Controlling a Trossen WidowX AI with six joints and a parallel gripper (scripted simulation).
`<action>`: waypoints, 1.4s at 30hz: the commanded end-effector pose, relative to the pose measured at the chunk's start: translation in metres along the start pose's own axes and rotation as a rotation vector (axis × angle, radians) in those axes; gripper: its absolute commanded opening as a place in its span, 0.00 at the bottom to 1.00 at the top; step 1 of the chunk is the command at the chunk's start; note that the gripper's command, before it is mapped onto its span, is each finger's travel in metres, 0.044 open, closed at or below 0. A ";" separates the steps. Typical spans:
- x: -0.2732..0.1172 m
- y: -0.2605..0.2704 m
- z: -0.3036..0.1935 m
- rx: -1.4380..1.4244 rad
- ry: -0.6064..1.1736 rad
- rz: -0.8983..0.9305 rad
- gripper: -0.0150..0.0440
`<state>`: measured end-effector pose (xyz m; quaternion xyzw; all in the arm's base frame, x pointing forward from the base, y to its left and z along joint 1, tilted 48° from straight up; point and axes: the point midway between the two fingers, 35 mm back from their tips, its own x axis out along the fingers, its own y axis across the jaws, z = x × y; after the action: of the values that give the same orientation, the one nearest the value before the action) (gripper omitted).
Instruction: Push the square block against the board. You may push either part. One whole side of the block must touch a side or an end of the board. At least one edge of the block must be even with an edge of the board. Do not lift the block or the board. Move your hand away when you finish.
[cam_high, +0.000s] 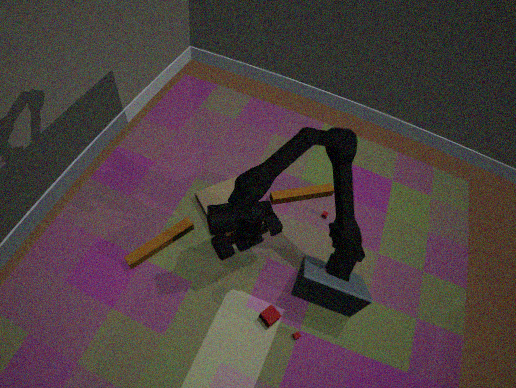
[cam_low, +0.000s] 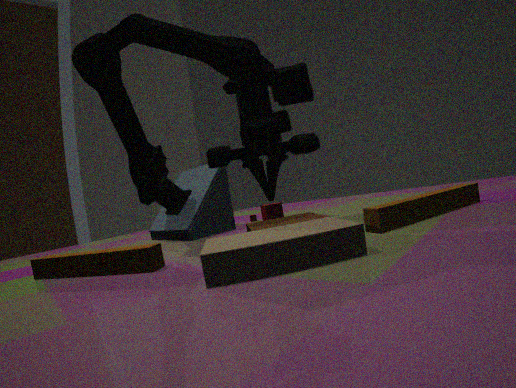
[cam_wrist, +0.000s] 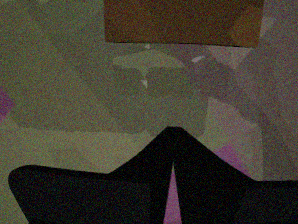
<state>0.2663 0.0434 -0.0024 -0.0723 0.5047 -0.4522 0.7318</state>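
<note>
The square block (cam_low: 295, 218) (cam_wrist: 182, 20) is orange-brown and lies flat; in the top view the arm hides most of it. The board (cam_high: 216, 196) (cam_low: 285, 255) is a pale tan slab, in front of the block in the exterior view. The board hides the block's lower part there, so I cannot tell whether their sides touch or how their edges line up. My gripper (cam_low: 271, 199) (cam_wrist: 173, 133) is shut and empty. Its tips are raised above the block's height in the exterior view. In the wrist view they are apart from the block's near edge.
Two orange bars lie on either side, one bar (cam_high: 160, 243) (cam_low: 425, 206) and another bar (cam_high: 302, 194) (cam_low: 97, 261). A red cube (cam_high: 270, 316) (cam_low: 271, 211) and small red cubes lie on the floor. The arm's grey wedge base (cam_high: 325, 290) (cam_low: 200, 195) stands behind.
</note>
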 end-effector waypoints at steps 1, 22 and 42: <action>-0.006 -0.001 0.000 0.008 0.010 -0.003 0.25; -0.007 0.033 0.042 -0.650 0.004 0.008 0.25; -0.008 0.059 0.084 -1.307 0.002 0.012 0.25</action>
<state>0.3586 0.0532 0.0071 -0.4687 0.6763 -0.0813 0.5624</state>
